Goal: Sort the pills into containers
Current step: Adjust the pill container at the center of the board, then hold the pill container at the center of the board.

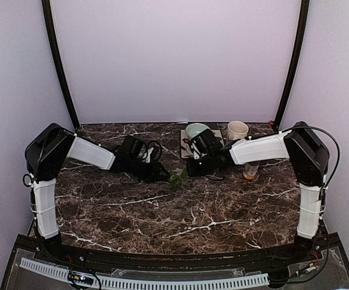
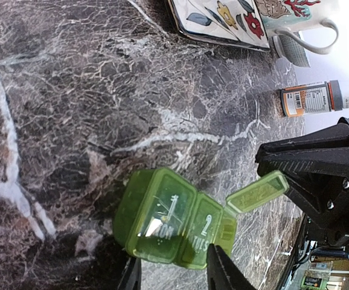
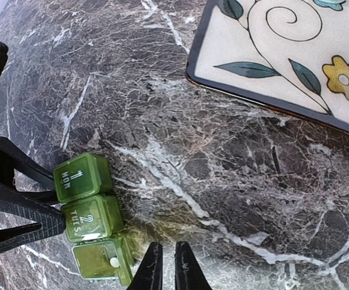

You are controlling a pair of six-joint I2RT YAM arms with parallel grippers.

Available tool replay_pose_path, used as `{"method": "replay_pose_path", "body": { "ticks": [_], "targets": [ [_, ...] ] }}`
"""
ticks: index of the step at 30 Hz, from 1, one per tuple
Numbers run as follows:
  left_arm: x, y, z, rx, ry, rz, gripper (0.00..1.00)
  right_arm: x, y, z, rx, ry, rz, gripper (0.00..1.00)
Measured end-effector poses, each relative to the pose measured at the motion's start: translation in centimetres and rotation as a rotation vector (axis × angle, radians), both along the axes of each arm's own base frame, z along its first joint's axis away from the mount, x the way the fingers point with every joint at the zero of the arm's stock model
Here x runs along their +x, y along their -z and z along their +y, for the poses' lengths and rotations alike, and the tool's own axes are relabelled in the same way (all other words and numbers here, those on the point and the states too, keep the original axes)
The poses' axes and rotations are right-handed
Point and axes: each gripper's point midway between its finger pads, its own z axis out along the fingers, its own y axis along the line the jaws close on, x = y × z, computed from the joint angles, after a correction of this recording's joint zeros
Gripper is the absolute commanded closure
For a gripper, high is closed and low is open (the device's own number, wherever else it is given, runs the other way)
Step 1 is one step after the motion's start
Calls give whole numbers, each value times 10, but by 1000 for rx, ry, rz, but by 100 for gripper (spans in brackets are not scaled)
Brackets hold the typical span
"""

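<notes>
The green pill box point(image 2: 174, 220) lies on the marble. Its lids marked 1 MON point(image 3: 78, 177) and 2 TUES point(image 3: 89, 219) are down, and the third lid point(image 2: 256, 192) stands up. One white pill point(image 3: 113, 262) rests in the uncovered third compartment. My left gripper point(image 2: 173, 275) has its fingers apart, straddling the box's near edge at the MON end. Whether they touch the box I cannot tell. My right gripper point(image 3: 163, 269) hovers just right of the uncovered compartment, its fingers nearly together and empty. In the top view the box point(image 1: 177, 179) sits between both grippers.
A flower-patterned tray point(image 3: 295, 72) lies behind the box, with a pale green bowl point(image 1: 197, 129) on it. A white cup point(image 1: 237, 129) stands at the back. An amber bottle point(image 1: 251, 171) stands under the right arm, also in the left wrist view point(image 2: 310, 99).
</notes>
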Motion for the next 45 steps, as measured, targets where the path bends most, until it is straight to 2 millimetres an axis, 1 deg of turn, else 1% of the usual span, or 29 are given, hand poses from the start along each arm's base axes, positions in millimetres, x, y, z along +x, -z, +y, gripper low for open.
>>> {"method": "replay_pose_path", "body": {
  "ticks": [9,16,20,27,31,35,41,45],
  "targets": [
    [2,0,-2,3,0,5,62,-5,-1,7,14,-19,1,89],
    [0,3,-3,9,6,14,62,-8,-1,10,11,-22,0,88],
    [0,3,-4,9,6,13,62,-9,0,4,-3,-7,-4,84],
    [0,2,-4,7,8,11,62,-6,-5,-6,-26,45,-22,69],
    [0,3,-4,8,8,13,62,-5,-7,-11,-33,70,-28,64],
    [1,3,-4,13,8,14,64,-5,-7,-13,-33,83,-25,62],
    [4,4,-4,30,3,11,65,-11,0,-18,-38,97,-2,61],
    [6,4,-4,41,3,9,66,-14,2,-16,-33,97,7,61]
  ]
}}
